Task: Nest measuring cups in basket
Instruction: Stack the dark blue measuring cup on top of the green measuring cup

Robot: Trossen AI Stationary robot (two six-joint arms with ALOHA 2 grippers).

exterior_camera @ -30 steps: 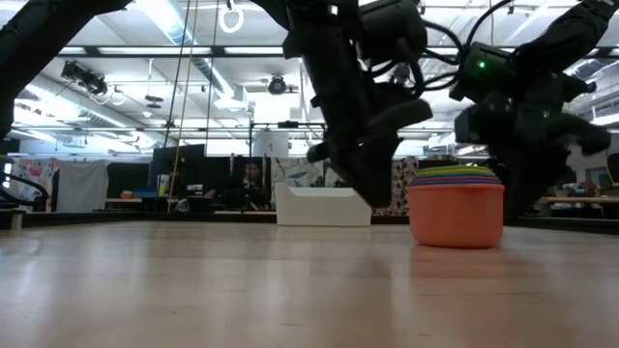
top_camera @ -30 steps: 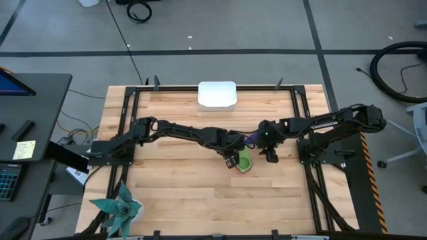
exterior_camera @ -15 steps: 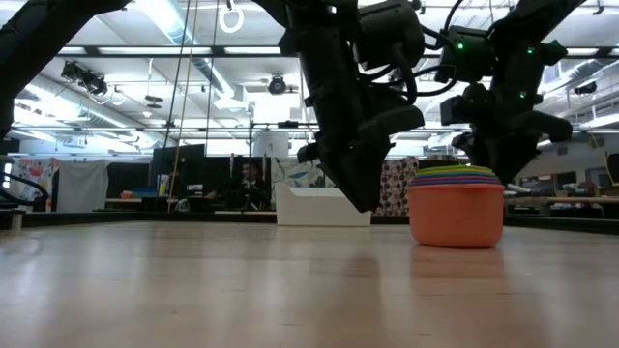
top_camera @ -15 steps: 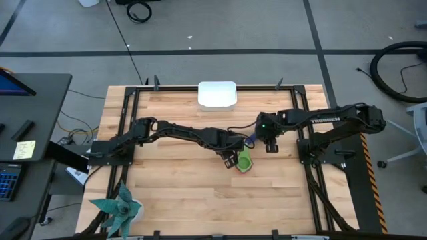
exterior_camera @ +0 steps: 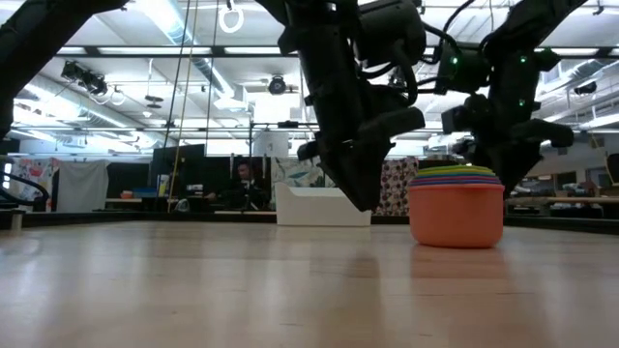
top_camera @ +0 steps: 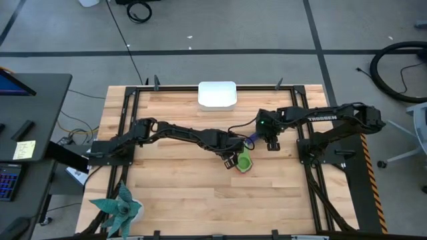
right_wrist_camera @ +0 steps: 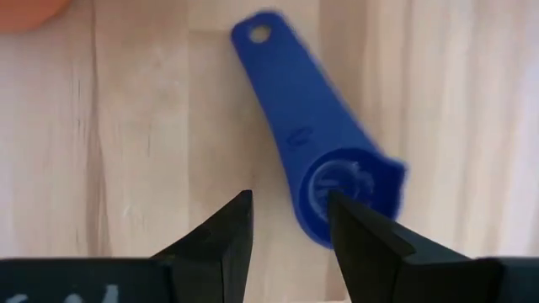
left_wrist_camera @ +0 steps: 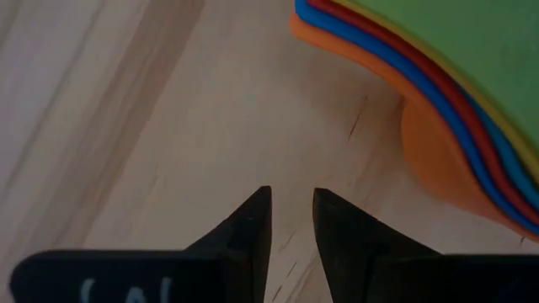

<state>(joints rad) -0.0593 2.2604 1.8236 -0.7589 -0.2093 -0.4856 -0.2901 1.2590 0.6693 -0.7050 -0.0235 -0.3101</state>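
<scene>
From above, my left gripper (top_camera: 230, 160) covers part of the nested measuring cups (top_camera: 244, 160), so only green shows and I can't count the stack there. My left wrist view cuts the stack off at the edge, and the dark blue scoop (right_wrist_camera: 316, 172) under my right gripper (right_wrist_camera: 290, 220) is smeared, its bowl partly behind one finger (right_wrist_camera: 362, 231). From table height the basket (exterior_camera: 323, 207) is partly behind my left arm, contents not visible, and the dark blue scoop doesn't show.
</scene>
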